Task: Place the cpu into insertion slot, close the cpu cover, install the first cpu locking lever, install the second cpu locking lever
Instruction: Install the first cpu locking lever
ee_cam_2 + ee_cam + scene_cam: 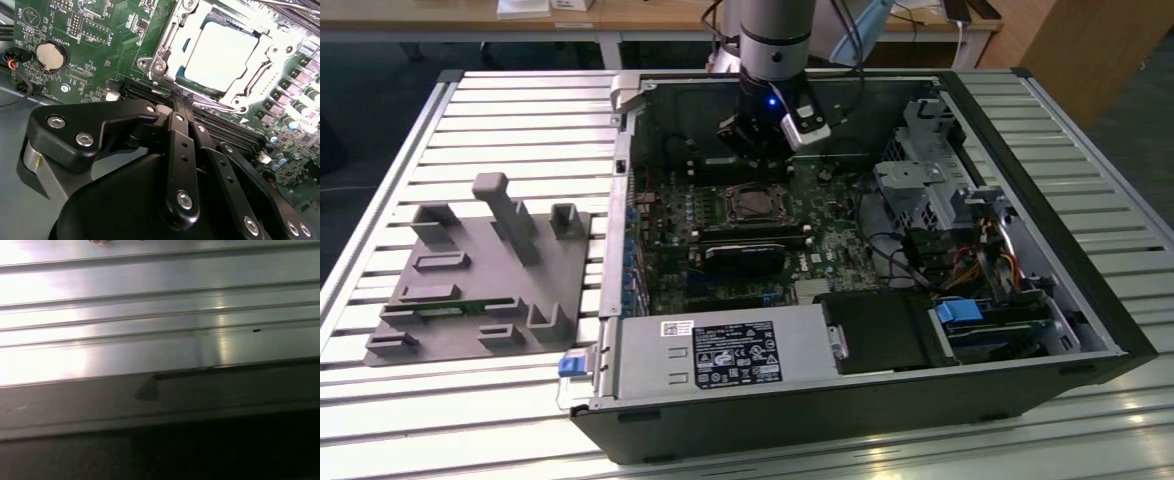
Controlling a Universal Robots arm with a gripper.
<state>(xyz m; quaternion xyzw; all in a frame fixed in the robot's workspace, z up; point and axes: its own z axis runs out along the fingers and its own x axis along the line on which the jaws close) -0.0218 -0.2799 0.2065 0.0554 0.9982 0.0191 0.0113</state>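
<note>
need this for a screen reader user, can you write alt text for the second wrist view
A silvery cpu sits in the insertion slot on a green circuit board, with the cpu cover lying around it. The arm's black hand fills the foreground just short of the socket, its fingers drawn together and holding nothing. A round coin battery sits elsewhere on the board.

- The exterior view looks down steeply on the open computer case (854, 250) from beyond its power-supply end.
- The second wrist view sits close above the insertion slot (220, 57) (also seen in the exterior view).
- The first wrist view faces ribbed metal (160, 315) beside the case, very near.
</note>
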